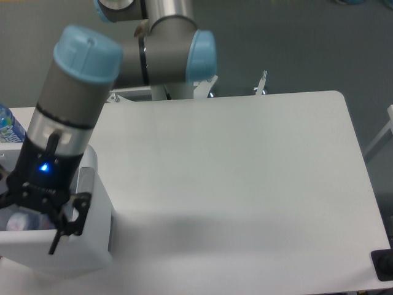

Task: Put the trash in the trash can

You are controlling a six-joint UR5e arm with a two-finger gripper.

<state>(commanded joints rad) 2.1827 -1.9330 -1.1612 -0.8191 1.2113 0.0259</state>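
A: Where is the arm?

B: It reaches down over the front left corner of the desk (245,166). The gripper (31,224) hangs over the bin (92,246), its body dark with a small blue light on it.

A: Are the fingers together or apart?

B: Apart. One dark finger (66,224) slants down on the right, across the bin's near wall. The other is at the left edge of the view, mostly cut off. Nothing is pinched between them.

A: And the trash?

B: A crushed clear bottle (18,221) lies inside the bin, toward its left side, just under the gripper. I see a pale, whitish lump with a faint dark mark; it is blurred, so I cannot make out the cap. No finger touches it, as far as I can tell.

A: The small flat plastic piece?

B: I cannot find it.

A: Describe the bin.

B: White, rectangular, with rounded corners. It sits at the desk's front left corner. A grey panel (84,182) runs along its right rim, partly behind the gripper.

A: Anything else there?

B: A blue-labelled bottle (8,127) stands at the left edge of the desk, behind the bin, half out of view. The arm's joints have light blue caps (86,54).
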